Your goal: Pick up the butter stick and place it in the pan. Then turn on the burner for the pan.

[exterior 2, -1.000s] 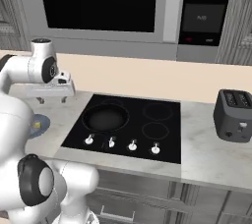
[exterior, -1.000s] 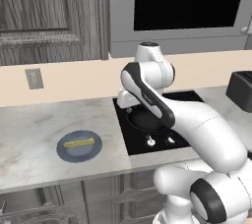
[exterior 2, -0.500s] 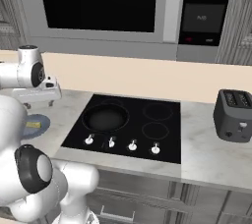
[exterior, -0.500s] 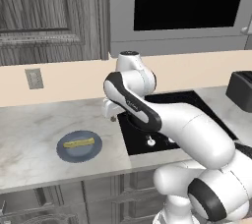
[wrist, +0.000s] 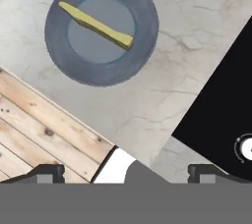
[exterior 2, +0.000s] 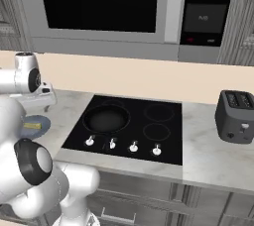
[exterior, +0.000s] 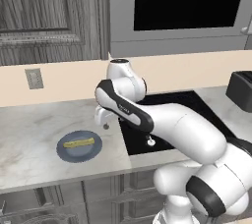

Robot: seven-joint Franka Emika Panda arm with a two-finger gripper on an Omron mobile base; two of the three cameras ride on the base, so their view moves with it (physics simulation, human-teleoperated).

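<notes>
The thin pale-yellow butter stick (wrist: pixel 96 25) lies flat on the round blue-grey plate (wrist: pixel 142 46) on the marble bench (exterior: pixel 29 134), left of the glossy black cooktop (exterior 2: pixel 163 145) where the matte black pan (exterior 2: pixel 105 119) waits. The claw (exterior: pixel 102 120) hangs above the bench between them, open and empty, likely lining up its reach

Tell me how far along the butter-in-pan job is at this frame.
Nothing is finished yet. The butter stick lies on the blue-grey plate, untouched. In hand: the claw is open and empty, above the counter between plate and cooktop, looking down at the butter. Left: grasp the butter, carry it to the empty pan, then turn the knob for the burner under the pan.
</notes>
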